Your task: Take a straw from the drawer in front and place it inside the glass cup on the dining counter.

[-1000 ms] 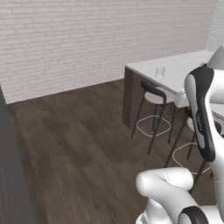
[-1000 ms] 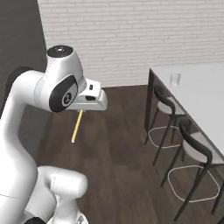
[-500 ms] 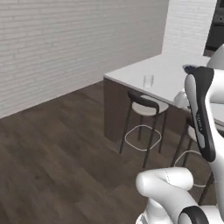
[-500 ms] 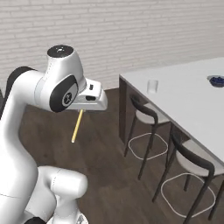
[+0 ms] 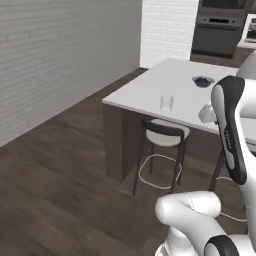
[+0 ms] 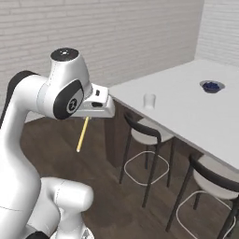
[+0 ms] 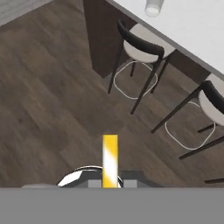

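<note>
We see the gripper (image 6: 87, 116) clamped on the straw (image 6: 82, 135), which hangs down and slightly to the left below the hand in the right base view; the fingers themselves are tucked under the hand and hard to make out. In the hand view the straw (image 7: 110, 161) rises as a short yellow strip whose lower end is cut off at the bottom. The glass cup (image 5: 166, 103) stands upright on the dining counter (image 5: 145, 92), near its edge above a stool (image 5: 162, 137). In the hand view the glass cup (image 7: 153, 7) is cropped by the top edge. A dark bowl (image 6: 212, 86) sits farther along the counter, well apart from the cup.
</note>
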Motion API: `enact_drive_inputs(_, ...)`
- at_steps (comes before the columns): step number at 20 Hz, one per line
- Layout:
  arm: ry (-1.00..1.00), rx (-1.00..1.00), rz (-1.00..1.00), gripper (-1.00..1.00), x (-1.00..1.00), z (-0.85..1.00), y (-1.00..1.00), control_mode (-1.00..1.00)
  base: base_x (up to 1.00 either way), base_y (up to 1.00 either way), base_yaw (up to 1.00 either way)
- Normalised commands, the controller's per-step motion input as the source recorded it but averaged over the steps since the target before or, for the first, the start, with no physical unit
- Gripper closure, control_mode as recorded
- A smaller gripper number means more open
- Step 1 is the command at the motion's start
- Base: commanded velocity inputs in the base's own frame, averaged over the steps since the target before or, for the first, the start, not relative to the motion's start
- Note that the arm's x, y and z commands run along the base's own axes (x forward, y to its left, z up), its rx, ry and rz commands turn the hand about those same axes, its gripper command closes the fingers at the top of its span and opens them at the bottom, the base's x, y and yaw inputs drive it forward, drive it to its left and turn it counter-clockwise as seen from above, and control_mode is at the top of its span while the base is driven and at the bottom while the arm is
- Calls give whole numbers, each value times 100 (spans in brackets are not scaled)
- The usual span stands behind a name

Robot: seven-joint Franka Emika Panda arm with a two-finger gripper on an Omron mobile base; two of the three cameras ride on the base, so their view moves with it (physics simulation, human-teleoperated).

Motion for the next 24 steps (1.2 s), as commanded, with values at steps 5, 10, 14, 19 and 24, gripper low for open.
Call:
enact_drive_inputs(5, 0, 0, 0, 100, 0, 0, 0, 100, 82, 89, -47)
enact_drive_inputs(10, 0, 0, 0, 100, 0, 0, 0, 100, 81, 96, -48)
enact_drive_inputs(14, 0, 0, 0, 100, 0, 0, 0, 100, 76, 93, -48)
enact_drive_inputs(19, 0, 0, 0, 100, 0, 0, 0, 100, 74, 88, -49)
enact_drive_inputs(24, 0, 0, 0, 100, 0, 0, 0, 100, 93, 58, -45)
